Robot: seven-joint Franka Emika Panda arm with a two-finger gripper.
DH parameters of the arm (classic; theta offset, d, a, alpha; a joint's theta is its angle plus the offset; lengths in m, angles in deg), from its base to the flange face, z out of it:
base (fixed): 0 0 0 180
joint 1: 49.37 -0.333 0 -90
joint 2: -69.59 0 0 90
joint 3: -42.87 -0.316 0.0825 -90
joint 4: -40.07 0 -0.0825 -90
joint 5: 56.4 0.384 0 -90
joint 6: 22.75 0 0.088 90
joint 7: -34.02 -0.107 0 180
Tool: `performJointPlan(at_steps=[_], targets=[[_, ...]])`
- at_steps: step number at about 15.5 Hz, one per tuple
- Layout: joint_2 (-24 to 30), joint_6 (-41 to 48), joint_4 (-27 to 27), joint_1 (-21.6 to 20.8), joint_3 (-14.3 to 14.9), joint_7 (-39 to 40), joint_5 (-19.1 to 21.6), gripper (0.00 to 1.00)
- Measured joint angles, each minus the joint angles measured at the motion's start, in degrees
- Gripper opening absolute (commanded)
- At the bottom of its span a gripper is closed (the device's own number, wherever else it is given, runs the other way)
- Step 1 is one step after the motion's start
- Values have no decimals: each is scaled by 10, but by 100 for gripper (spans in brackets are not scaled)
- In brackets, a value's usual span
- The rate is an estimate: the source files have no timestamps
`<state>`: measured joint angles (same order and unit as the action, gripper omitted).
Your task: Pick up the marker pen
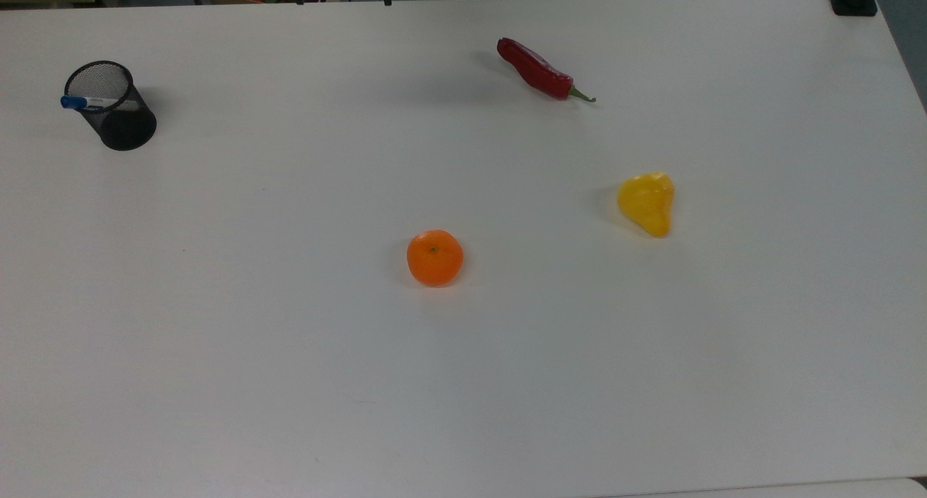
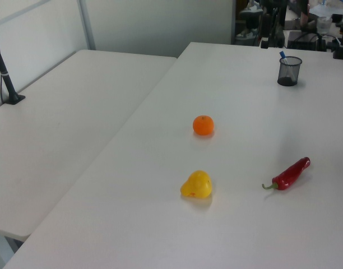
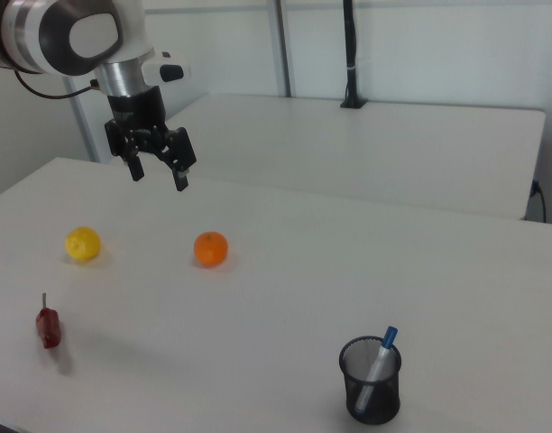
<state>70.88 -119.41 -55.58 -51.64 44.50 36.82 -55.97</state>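
Observation:
The marker pen (image 1: pixel 85 103) has a white barrel and a blue cap. It stands tilted inside a black mesh cup (image 1: pixel 116 116) at the top view's far left, its blue cap poking over the rim. In the right view the marker pen (image 3: pixel 377 359) leans in the mesh cup (image 3: pixel 372 382) near the front edge. In the left view the pen's blue cap (image 2: pixel 282 55) shows above the cup (image 2: pixel 288 71). My gripper (image 3: pixel 159 175) hangs open high above the table in the right view, far to the left of the cup, with nothing between its fingers.
An orange (image 1: pixel 434 258) lies mid-table, a yellow pear-shaped fruit (image 1: pixel 647 203) to the top view's right, and a red chilli pepper (image 1: pixel 539 71) further back. A second white table (image 2: pixel 59 123) adjoins on the left view's left.

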Motion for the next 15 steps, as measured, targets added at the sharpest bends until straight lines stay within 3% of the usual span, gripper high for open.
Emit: performJointPlan(at_steps=[15], targets=[[2, 0, 0, 6, 0, 0, 0, 100]])
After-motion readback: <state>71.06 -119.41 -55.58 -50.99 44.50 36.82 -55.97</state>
